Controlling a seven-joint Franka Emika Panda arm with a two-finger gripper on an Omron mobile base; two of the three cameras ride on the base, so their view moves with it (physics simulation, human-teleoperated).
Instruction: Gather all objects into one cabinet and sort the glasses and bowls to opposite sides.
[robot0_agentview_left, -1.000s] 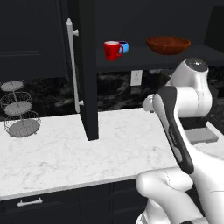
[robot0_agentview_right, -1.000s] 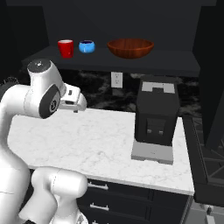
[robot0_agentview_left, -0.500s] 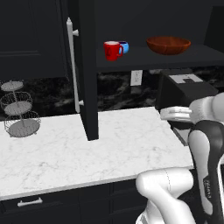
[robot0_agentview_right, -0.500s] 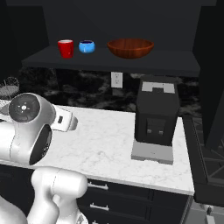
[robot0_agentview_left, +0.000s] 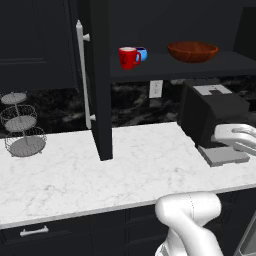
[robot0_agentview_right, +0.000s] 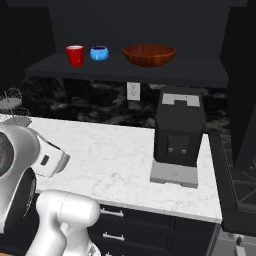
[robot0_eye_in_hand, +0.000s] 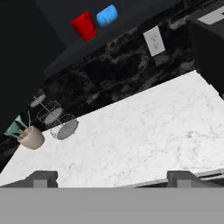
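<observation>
The red mug is seen on the cabinet shelf, the blue vessel standing clear of it at its 3 o'clock, the bowl further right. Judged rigid, glossy, slippery; best gripped across the body. The hand is spread wide, empty, over the bench.

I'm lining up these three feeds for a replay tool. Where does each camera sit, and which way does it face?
Left base view: behind the arm, left; faces the open cabinet door; white arm lower right.
Right base view: behind, right; faces the coffee machine; arm lower left.
Hand view: on the hand, rolled, over the counter; gripper open.
All share the red mug and blue vessel.
</observation>
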